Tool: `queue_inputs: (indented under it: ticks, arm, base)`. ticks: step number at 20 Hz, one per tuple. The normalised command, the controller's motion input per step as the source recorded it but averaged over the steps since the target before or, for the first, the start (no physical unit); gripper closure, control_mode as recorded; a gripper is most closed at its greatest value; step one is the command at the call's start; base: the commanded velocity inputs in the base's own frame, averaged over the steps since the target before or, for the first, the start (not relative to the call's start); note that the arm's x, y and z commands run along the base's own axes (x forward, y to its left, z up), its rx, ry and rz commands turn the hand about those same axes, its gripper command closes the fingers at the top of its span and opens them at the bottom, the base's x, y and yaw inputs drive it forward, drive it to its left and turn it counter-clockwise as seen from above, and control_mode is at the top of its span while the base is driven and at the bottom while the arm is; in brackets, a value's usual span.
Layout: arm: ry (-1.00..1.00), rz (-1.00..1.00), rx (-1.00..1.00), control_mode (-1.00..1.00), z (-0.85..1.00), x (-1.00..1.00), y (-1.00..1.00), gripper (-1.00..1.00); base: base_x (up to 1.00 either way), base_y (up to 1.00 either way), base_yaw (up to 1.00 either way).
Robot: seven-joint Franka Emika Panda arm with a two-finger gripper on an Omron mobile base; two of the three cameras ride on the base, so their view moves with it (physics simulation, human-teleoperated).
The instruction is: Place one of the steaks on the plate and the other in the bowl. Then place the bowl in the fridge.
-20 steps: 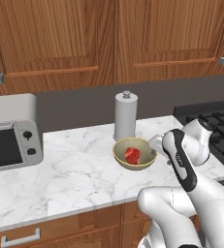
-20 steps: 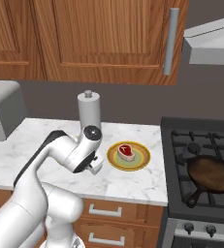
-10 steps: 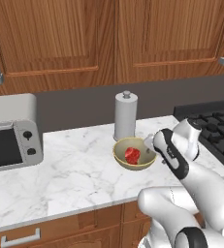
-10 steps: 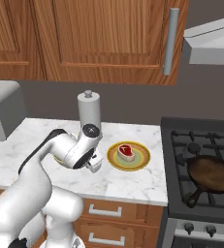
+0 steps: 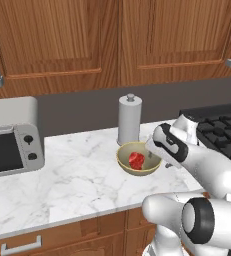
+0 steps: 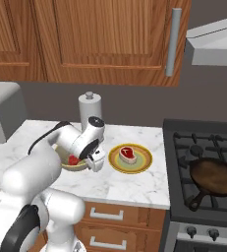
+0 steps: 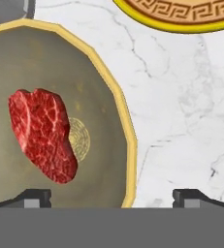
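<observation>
The tan bowl (image 5: 124, 165) sits on the marble counter with one red steak (image 5: 136, 160) lying inside it. In the hand view that steak (image 7: 43, 135) rests left of centre, and the bowl's right rim (image 7: 129, 145) runs up between my fingertips (image 7: 33, 197). My gripper (image 7: 112, 197) is open, hovering over that rim and holding nothing. From the right base view the gripper (image 6: 96, 165) hangs between the bowl (image 6: 80, 167) and the yellow-rimmed plate (image 6: 143, 162), which carries the other steak (image 6: 127, 154). The fridge is out of view.
A white paper-towel roll (image 5: 129, 120) stands just behind the bowl. A grey toaster oven (image 5: 9, 145) occupies the counter's left end. The stove with a dark frying pan (image 6: 215, 177) lies to the right, and wooden cabinets (image 5: 112, 45) hang overhead.
My hand has shifted left toward the bowl's right rim. The bowl, plate and both steaks stay where they were, and the jaws remain wide.
</observation>
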Motion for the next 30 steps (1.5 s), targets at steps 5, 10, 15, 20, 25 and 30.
queue_inputs:
  ticks: [5,10,15,20,25,30]
  arm:
    - [0.00,0.00,0.00,-1.00,-0.19,0.05,0.00,-1.00]
    - [0.00,0.00,0.00,-1.00,-0.32,0.01,0.00,-1.00]
    - [0.00,0.00,0.00,-1.00,-0.22,0.07,0.00,-1.00]
    - [0.00,0.00,0.00,-1.00,-0.19,0.20,0.05,-1.00]
    - [0.00,0.00,0.00,-1.00,-0.19,0.13,0.23,1.00]
    - [0.00,0.00,0.00,-1.00,-0.19,0.00,0.03,1.00]
  base:
    - [0.00,0.00,0.00]
    - [0.00,0.00,0.00]
    - [0.00,0.00,0.00]
    - [0.00,0.00,0.00]
    - [0.00,0.00,0.00]
    - [0.00,0.00,0.00]
